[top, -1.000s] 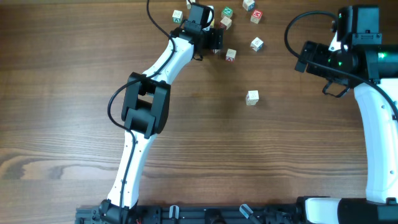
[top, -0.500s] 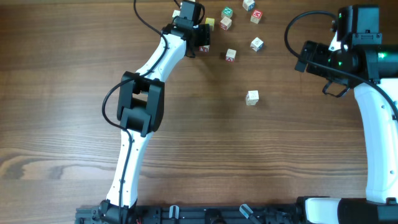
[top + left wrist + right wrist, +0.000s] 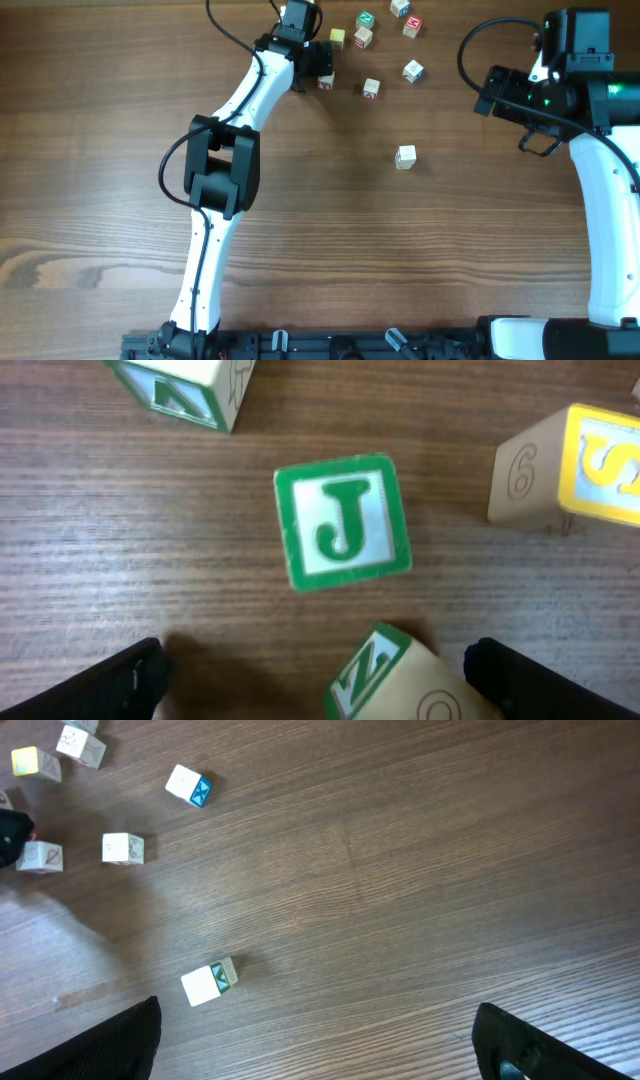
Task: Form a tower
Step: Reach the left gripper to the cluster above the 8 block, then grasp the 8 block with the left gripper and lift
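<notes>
Hovering—L claw [image 3: 325, 682] wide, prob. empty

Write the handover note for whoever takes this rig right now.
Left gripper: open, low over the far cubes. A tilted Z cube lies between its fingers, apparently not gripped.
Right gripper: open, empty, well away from the cubes.
J cube lies flat just ahead of the left gripper. A lone cube sits apart from the rest.
Done: nothing stacked, as far as the views show.
Left: all the stacking.
</notes>
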Controlling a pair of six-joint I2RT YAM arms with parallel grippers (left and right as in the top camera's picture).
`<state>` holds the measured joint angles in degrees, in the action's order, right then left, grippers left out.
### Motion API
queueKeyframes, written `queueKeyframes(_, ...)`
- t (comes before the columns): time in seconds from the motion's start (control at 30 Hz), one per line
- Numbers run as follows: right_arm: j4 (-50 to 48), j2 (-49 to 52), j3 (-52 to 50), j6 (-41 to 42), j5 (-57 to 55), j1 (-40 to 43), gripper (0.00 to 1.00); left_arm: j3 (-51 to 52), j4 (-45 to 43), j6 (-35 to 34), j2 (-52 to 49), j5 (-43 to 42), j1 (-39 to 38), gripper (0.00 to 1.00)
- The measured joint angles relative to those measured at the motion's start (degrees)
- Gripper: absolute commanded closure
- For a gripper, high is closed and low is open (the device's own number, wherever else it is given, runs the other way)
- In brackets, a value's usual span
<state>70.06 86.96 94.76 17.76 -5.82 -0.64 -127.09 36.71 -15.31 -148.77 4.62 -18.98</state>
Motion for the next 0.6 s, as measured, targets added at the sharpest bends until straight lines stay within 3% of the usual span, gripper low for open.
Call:
queueKeyframes(0.07,0.0,0.0,0.0,0.0,0.0,0.0,0.0,0.0,0.8,0.1,0.2,-0.7,0.0,0.17)
queueKeyframes(0.1,0.0,0.0,0.0,0.0,0.0,0.0,0.0,0.0,0.8,0.2,0.2,-1.2,0.3,0.35)
queueKeyframes(0.13,0.0,0.0,0.0,0.0,0.0,0.0,0.0,0.0,0.4,0.2,0.2,-1.6,0.5,0.43)
queueKeyframes(0.4,-0.2,0.4,0.0,0.0,0.0,0.0,0.0,0.3,-1.0,-0.5,0.2,-5.1,0.6,0.51)
queueKeyframes(0.47,-0.2,1.5,0.0,0.0,0.0,0.0,0.0,0.1,0.5,-3.1,0.2,-5.2,0.6,0.59)
queueKeyframes(0.53,-0.2,2.3,0.0,0.0,0.0,0.0,0.0,-0.4,3.9,-7.7,0.5,-5.2,0.6,0.59)
queueKeyframes(0.57,-0.2,2.5,0.0,0.0,0.0,0.0,0.0,-0.5,5.0,-10.6,0.7,-5.2,0.6,0.6)
queueKeyframes(0.6,-0.2,2.7,0.0,0.0,0.0,0.0,0.0,-0.5,5.9,-13.2,0.8,-5.2,0.6,0.49)
